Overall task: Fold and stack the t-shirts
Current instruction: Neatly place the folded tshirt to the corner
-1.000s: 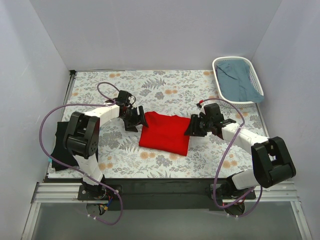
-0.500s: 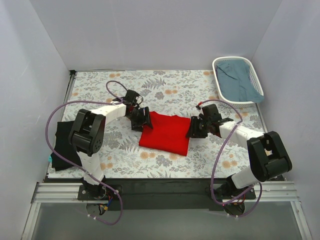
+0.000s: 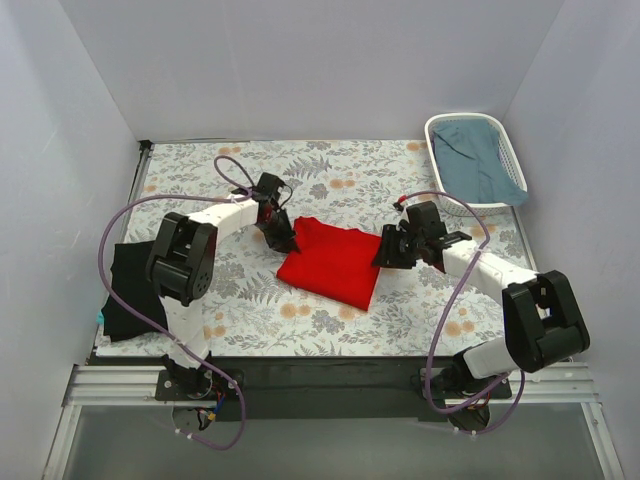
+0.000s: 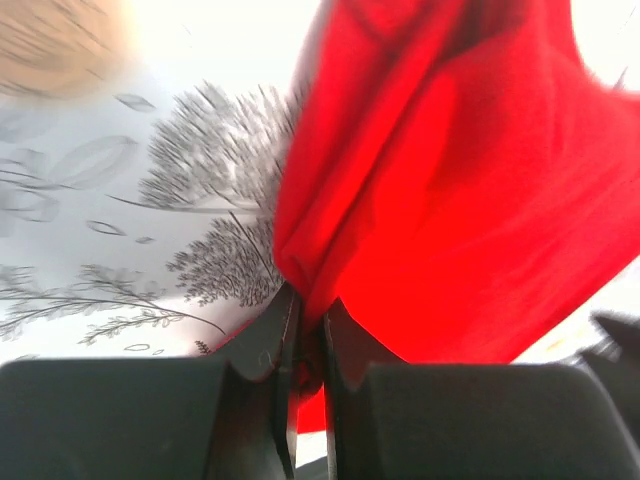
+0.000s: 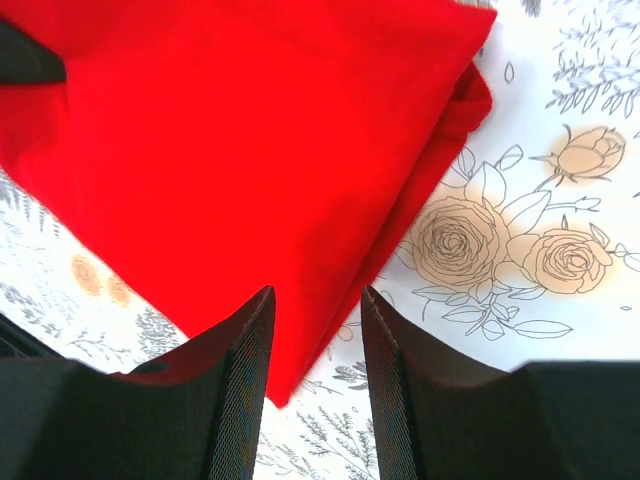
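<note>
A bright red t-shirt [image 3: 335, 262], folded into a rough rectangle, lies mid-table on the floral cloth. My left gripper [image 3: 283, 238] is shut on its left edge; in the left wrist view the red cloth [image 4: 440, 180] bunches up between the closed jaws [image 4: 308, 310]. My right gripper [image 3: 388, 250] stands open at the shirt's right edge; the right wrist view shows the red shirt [image 5: 240, 150] with its corner lying between the spread fingers [image 5: 315, 300], not gripped. A black t-shirt [image 3: 128, 290] lies folded at the table's left edge.
A white basket [image 3: 476, 160] holding blue-grey cloth sits at the back right corner. Purple cables loop beside both arms. White walls close in the table on three sides.
My left gripper moved right onto the red shirt's left edge and shut on it. The right gripper stayed open at the right edge.
</note>
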`<move>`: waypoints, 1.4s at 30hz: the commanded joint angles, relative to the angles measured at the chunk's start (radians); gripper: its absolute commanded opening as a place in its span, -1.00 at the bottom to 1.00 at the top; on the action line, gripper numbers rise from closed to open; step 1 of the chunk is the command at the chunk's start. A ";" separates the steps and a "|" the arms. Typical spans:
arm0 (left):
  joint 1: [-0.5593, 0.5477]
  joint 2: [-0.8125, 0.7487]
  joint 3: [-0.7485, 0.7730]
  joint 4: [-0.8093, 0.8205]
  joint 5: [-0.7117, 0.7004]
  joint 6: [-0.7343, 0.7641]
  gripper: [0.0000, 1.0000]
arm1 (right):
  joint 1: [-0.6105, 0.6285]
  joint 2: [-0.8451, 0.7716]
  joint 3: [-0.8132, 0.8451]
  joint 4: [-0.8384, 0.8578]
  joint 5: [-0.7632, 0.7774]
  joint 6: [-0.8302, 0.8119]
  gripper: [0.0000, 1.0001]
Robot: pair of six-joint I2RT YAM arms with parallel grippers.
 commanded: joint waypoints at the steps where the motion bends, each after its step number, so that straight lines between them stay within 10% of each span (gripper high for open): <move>1: 0.053 -0.019 0.106 -0.046 -0.117 -0.146 -1.00 | -0.006 -0.057 0.055 -0.026 0.010 -0.014 -0.07; 20: 0.593 -0.007 0.438 -0.343 -0.298 -0.518 -1.00 | -0.006 -0.087 0.066 -0.068 -0.029 -0.019 -0.07; 42: 0.690 -0.145 0.562 -0.498 -0.534 -0.473 -1.00 | 0.017 -0.094 0.055 -0.069 -0.043 -0.009 -0.07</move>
